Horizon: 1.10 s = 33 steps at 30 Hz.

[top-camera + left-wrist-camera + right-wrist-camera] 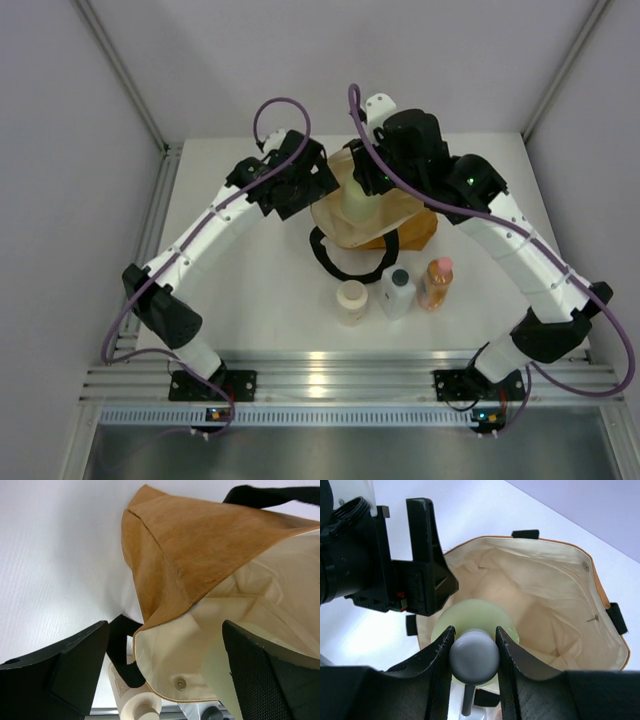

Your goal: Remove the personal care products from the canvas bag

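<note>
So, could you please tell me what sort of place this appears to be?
Probably a lab robot test cell: a white table boxed in by plain pale panels, with the left arm and right arm bolted to an aluminium rail at its near edge.

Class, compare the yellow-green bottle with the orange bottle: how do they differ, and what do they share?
The yellow-green bottle is held at its cap by the right gripper; the orange bottle stands free. The yellow-green bottle hangs over the open canvas bag; the orange bottle is on the table. Both are upright.
</note>
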### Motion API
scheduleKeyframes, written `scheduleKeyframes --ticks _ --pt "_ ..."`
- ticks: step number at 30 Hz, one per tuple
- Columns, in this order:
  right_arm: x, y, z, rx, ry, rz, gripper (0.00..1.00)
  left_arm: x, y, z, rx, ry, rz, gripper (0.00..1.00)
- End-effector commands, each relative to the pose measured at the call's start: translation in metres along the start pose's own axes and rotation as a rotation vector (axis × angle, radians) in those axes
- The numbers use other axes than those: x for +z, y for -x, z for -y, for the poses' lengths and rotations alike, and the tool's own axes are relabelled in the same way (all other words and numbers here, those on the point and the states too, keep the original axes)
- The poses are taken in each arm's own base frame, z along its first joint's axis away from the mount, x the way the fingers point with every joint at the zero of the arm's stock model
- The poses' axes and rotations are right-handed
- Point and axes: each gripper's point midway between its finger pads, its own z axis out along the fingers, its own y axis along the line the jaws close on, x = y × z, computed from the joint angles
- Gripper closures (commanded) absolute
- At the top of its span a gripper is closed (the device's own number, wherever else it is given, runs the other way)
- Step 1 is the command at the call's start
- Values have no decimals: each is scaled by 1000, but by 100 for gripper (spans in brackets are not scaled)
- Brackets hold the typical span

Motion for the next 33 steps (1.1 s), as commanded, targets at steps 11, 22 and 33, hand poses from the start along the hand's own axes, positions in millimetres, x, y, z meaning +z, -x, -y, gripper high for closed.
scheduleKeyframes --ticks 11,22,33 --pt "-76 93 -40 -24 129 329 100 -113 115 -29 58 12 483 2" --pt "-69 84 -119 -105 306 298 100 -198 181 -106 24 232 800 2" --pt "-48 46 -189 -155 453 237 100 -231 176 -143 26 271 856 2"
